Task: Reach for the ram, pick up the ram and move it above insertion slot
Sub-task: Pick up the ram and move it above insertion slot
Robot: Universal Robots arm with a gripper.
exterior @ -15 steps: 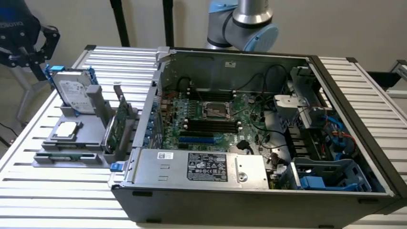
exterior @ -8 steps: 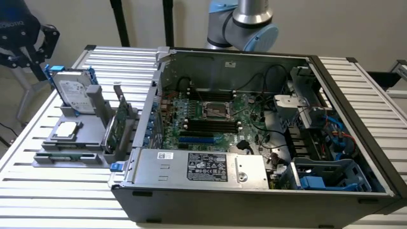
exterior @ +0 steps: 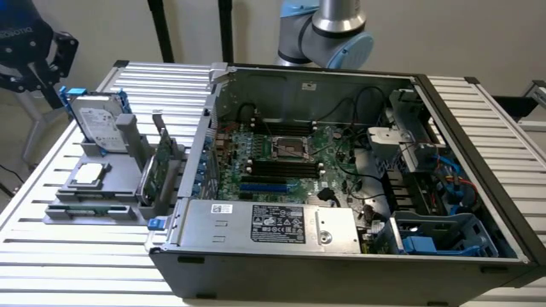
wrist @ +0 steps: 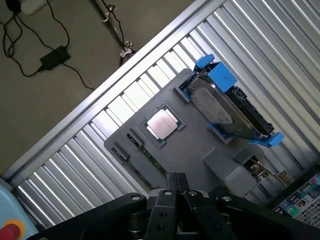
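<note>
The ram (exterior: pixel 89 210) is a thin green stick lying flat in the front groove of the grey parts holder (exterior: pixel 119 167), at the exterior view's left. In the wrist view the ram (wrist: pixel 148 156) shows as a dark strip along the holder's (wrist: pixel 200 145) edge, close ahead of my gripper (wrist: pixel 176 181). The gripper hangs above the holder with its black fingers (wrist: pixel 171 187) pressed together and nothing between them. The black memory slots (exterior: pixel 280 169) run across the motherboard inside the open computer case (exterior: pixel 341 256).
On the holder also sit a hard drive in a blue caddy (exterior: pixel 96 121), a silver processor (wrist: pixel 161 124) and an upright green expansion card (exterior: pixel 153 167). The slatted metal table (exterior: pixel 68 256) carries everything. Cables and a drive cage (exterior: pixel 418 160) crowd the case's far side.
</note>
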